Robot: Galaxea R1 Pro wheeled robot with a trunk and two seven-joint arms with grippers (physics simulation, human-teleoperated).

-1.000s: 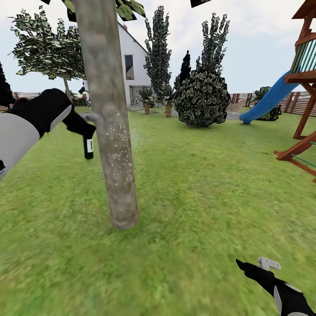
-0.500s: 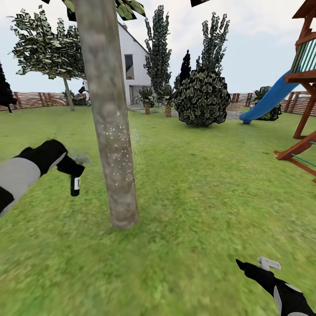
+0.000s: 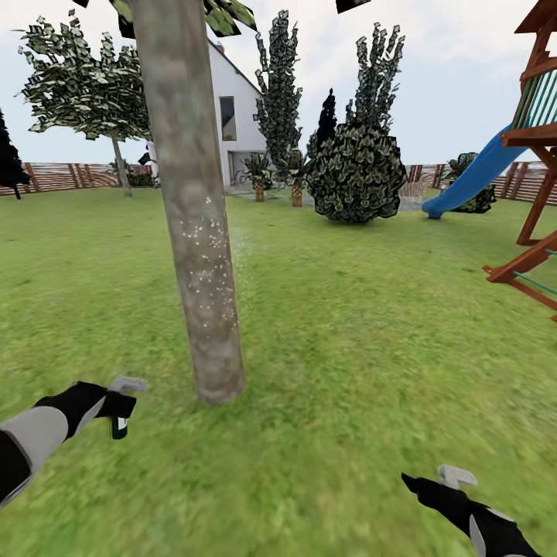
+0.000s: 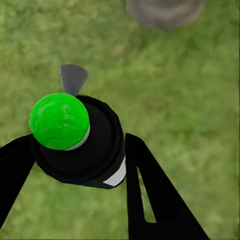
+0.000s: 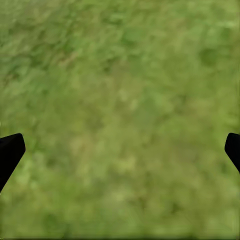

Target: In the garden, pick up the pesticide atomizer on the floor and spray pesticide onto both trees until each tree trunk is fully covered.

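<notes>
Left gripper (image 3: 117, 405) clamped on pesticide atomizer (image 3: 119, 425), dropped from mid-trunk to low near tree trunk (image 3: 203, 255) base, speckles mid-height, lower part probably next; right gripper (image 3: 456, 481) open, empty.

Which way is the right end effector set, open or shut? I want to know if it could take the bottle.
Open: in the right wrist view, the right end effector's fingertips sit far apart over bare grass.
</notes>
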